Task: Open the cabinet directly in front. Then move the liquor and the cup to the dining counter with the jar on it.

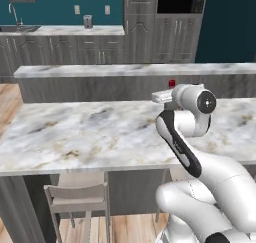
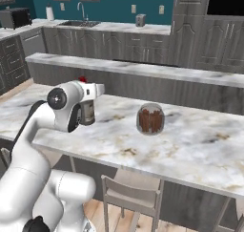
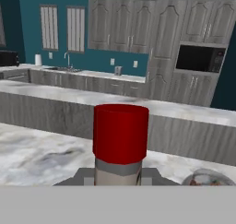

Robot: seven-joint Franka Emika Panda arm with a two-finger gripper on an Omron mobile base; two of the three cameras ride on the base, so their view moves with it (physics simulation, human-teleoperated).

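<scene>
The gripper (image 3: 118,184) is closed narrowly on the neck of the liquor (image 3: 120,140), holding it upright over the dining counter (image 2: 190,145), with the jar (image 2: 151,120) a little to its right. If the jaws part while the bottle's base is off the marble, it could drop and topple; a drift toward the jar could knock it. The fingertips and the bottle's base are hidden, so I cannot tell whether it touches the counter.

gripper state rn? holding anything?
Gripper: shut on the liquor, bottle upright, red cap up, above the dining counter.
</scene>
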